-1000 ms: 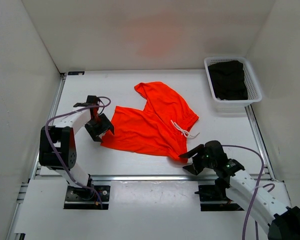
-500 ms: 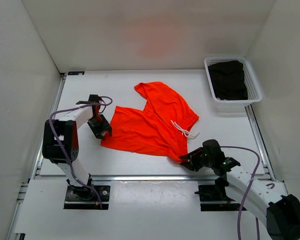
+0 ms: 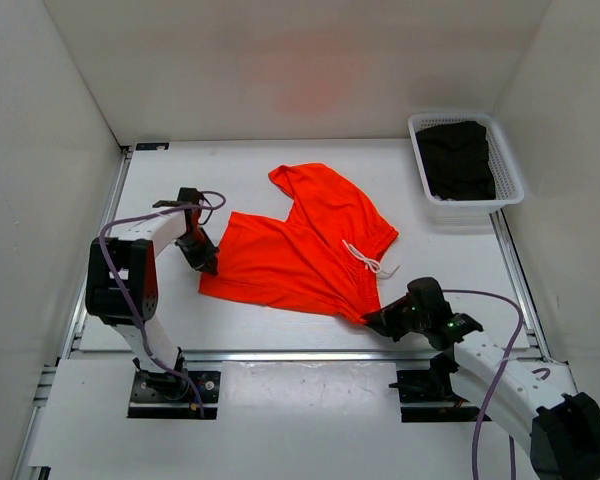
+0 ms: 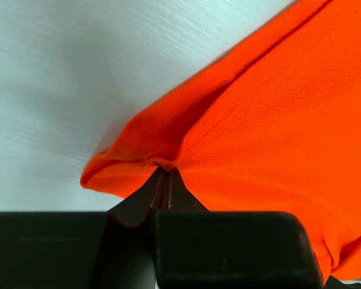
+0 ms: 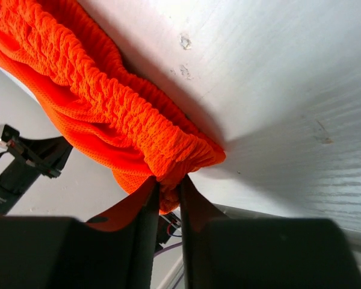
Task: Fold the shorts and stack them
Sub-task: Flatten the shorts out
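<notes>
The neon-orange shorts (image 3: 300,250) lie spread on the white table, one leg pointing to the back, the white drawstring (image 3: 365,260) at the right. My left gripper (image 3: 204,262) is shut on the hem of the left leg (image 4: 156,162) at its near corner. My right gripper (image 3: 380,320) is shut on the near end of the gathered waistband (image 5: 171,162), which bunches between its fingers. In the right wrist view the waistband (image 5: 96,90) runs up and away to the left.
A white basket (image 3: 510,165) holding dark folded clothes (image 3: 457,158) stands at the back right corner. White walls enclose the table on three sides. The metal rail (image 3: 280,353) runs along the near edge between the arm bases.
Both grippers have closed on the shorts. The left one shifted right onto the leg hem, and the right one moved forward onto the waistband end. The cloth has barely shifted.
</notes>
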{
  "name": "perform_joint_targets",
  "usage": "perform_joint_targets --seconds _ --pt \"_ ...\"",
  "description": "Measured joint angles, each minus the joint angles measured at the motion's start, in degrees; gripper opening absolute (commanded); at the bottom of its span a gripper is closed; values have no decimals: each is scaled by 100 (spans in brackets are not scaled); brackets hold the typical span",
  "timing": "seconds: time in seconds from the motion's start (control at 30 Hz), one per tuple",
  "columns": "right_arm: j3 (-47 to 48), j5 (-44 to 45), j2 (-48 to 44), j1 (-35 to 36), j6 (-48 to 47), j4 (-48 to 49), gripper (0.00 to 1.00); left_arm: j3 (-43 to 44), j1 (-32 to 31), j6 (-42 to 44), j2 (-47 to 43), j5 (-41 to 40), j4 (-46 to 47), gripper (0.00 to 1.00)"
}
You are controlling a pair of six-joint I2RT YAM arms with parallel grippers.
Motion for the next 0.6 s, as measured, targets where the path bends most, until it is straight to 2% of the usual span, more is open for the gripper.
perform_joint_targets --seconds 0.03,0.13,0.4,0.5,0.6 --pt "15 15 0 0 -26 -37 7 0 0 0 -46 -15 -13 11" --pt "85 61 -4 -35 -109 -188 0 0 0 9 -264 -76 -59 11" --pt "688 476 -68 -94 -459 -938 0 256 0 63 -767 -155 -374 11" --pt "1250 586 328 -398 -852 -1217 0 833 0 122 -789 -168 -649 11" --pt "2339 680 1213 -1014 -1449 -1440 0 1864 7 197 -765 -199 -894 11"
